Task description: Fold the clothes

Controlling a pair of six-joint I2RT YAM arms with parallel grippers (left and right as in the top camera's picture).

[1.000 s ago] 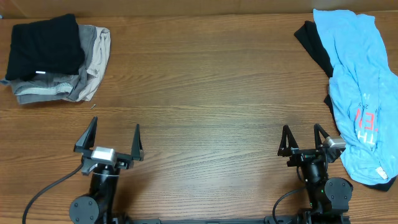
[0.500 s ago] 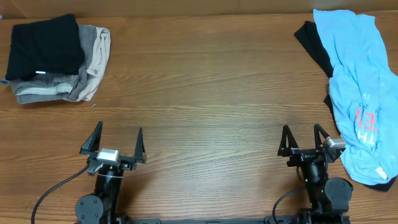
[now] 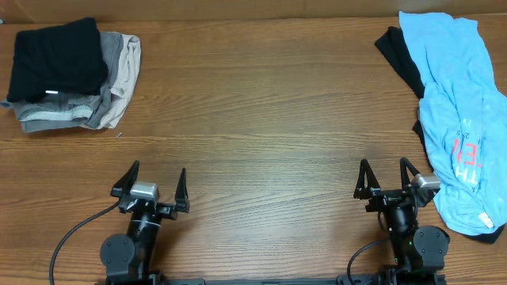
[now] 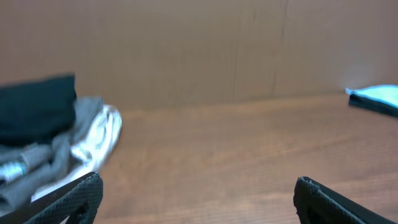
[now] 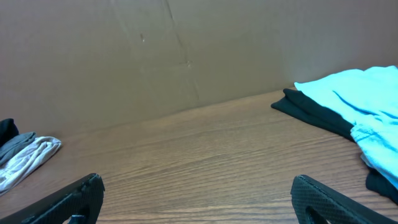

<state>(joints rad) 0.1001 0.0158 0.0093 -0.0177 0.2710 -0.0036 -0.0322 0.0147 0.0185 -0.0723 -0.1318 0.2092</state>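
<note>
The left claw [image 3: 158,169] and right claw [image 3: 384,164] stand released over the surface [image 3: 261,103]; the clothes [image 3: 455,95] lie at its far corners.

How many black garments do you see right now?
2: one folded black piece atop the left stack, one black garment lying under the light-blue tee at right. Others may be hidden beneath.
</note>
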